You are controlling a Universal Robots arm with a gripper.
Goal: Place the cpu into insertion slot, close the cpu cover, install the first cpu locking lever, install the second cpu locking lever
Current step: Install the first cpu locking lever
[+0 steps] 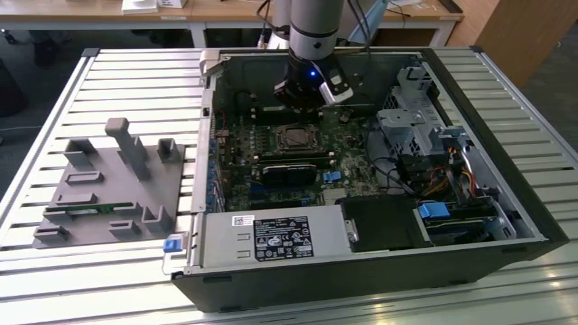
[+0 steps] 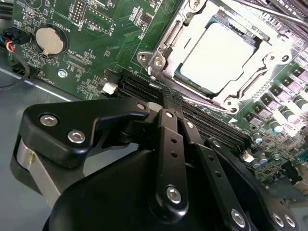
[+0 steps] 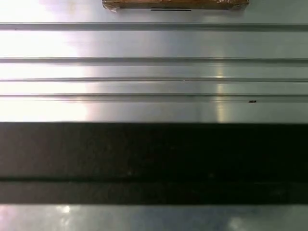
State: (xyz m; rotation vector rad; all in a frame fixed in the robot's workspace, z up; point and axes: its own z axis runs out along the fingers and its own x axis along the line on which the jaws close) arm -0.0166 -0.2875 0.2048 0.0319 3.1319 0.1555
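The cpu, a flat silvery square, lies in the socket on the green motherboard. The cpu cover, a silver frame, lies down flat around it. In the exterior view the cpu sits mid-board inside the open computer case. My gripper hovers just beside the socket over the black memory slots, its black fingers drawn together with nothing between them. In the exterior view the gripper hangs just behind the socket. I cannot make out how the locking levers stand.
A grey fixture block rests on the slatted table at the exterior view's left. Inside the case are the power supply in front and a drive cage at the right. A coin battery sits on the board.
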